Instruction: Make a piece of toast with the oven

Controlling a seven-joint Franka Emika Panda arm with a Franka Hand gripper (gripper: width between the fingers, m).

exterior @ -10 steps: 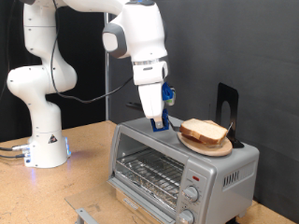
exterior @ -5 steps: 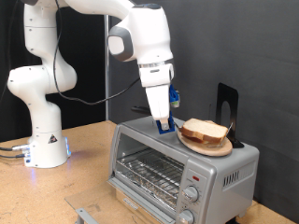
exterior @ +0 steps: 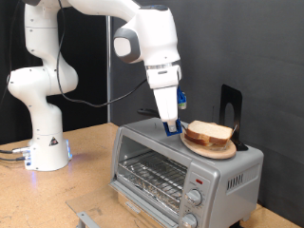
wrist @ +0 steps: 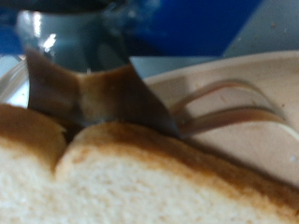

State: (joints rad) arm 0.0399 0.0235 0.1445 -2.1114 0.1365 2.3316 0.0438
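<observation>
Bread sits on top of the oven point(exterior: 180, 171): the piece of toast point(exterior: 209, 134) lies flat on a round wooden plate point(exterior: 211, 148) on the oven's roof, towards the exterior view's right. The tool point(exterior: 172, 127) hangs just beside the slice's near edge, low over the roof. The wrist view is blurred and filled by crust point(wrist: 140, 163) and plate rim point(wrist: 243, 112), but the fingers are held apart by a dark, blade-like thing between them. Such a slice looks light, soft and easily crushed or torn; its firmer crust edges seem the safest place to pinch, gently. A black stand point(exterior: 231, 104) rises behind the plate.
</observation>
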